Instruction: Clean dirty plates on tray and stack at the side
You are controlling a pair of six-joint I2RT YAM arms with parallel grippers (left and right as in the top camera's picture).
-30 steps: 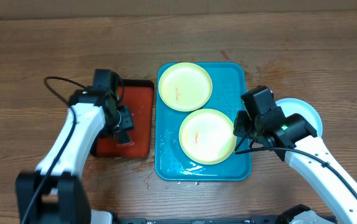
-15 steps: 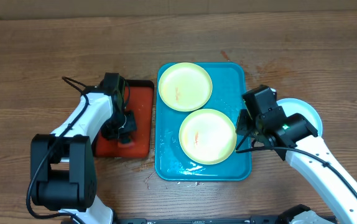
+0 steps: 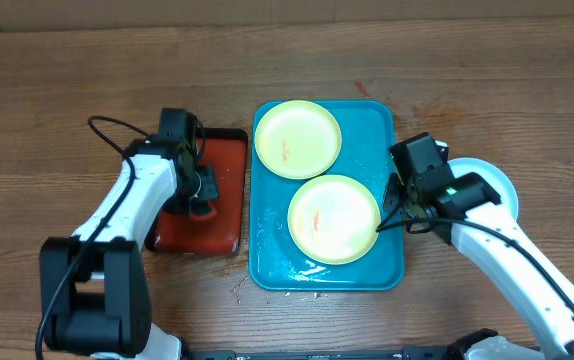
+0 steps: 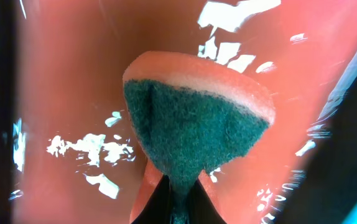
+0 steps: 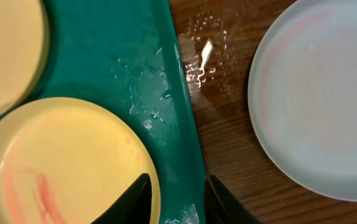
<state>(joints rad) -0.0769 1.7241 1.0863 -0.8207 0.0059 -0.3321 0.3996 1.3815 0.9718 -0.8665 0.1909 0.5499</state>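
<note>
Turquoise plastic, wet in patches: the tray (image 3: pixel 267 265) is recorded at the middle of the table (image 3: pixel 67 80), rectangular with rounded corners and a raised rim. Three plates are counted. Two pale yellow-green ones lie on the tray, the far plate (image 3: pixel 298 139) and the near plate (image 3: pixel 333 219), each marked with a small orange-red smear. One pale blue-white plate (image 5: pixel 315 93) lies on the bare wood just right of the tray; a faint pink tinge is noted on it. Two trays are counted; the second, a red tray (image 3: pixel 222 190), sits just left of the first. One sponge (image 4: pixel 197 124), green scouring face on orange backing, is pinched in the fully closed left claw (image 4: pixel 181 193) over the red tray. The right claw (image 5: pixel 178 196) is held partly open astride the turquoise rim beside the near plate; nothing is gripped.
</note>
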